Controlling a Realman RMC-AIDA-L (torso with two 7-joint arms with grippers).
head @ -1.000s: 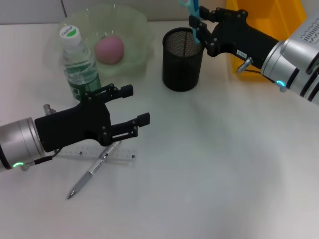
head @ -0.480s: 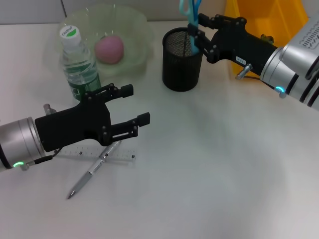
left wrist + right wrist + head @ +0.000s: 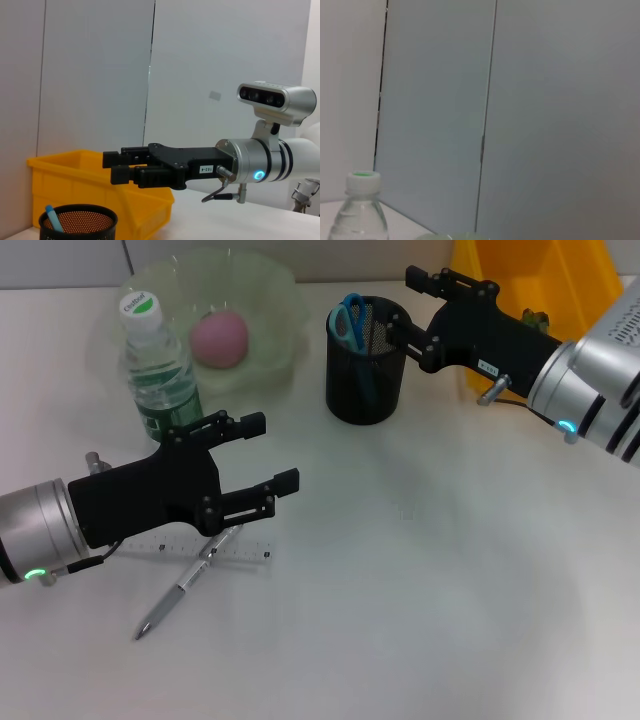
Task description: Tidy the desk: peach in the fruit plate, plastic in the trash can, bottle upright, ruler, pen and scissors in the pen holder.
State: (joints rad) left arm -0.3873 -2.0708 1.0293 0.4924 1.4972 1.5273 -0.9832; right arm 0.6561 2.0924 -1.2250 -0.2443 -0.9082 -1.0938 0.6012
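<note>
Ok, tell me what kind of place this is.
Probably an office-style desk set up for a robot trial: a white desk with a mesh pen holder, a ruler and a pen.

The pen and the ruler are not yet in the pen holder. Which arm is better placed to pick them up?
Probably the left. The left gripper hangs open right above the pen and ruler, while the right gripper is open far off beside the pen holder.

matt white desk (image 3: 430,620); black wire-mesh pen holder (image 3: 366,380); glossy yellow plastic trash can (image 3: 540,270); clear plastic bottle (image 3: 155,370); translucent green fruit plate (image 3: 270,300); silvery metallic pen (image 3: 185,585); transparent plastic ruler (image 3: 245,552).
</note>
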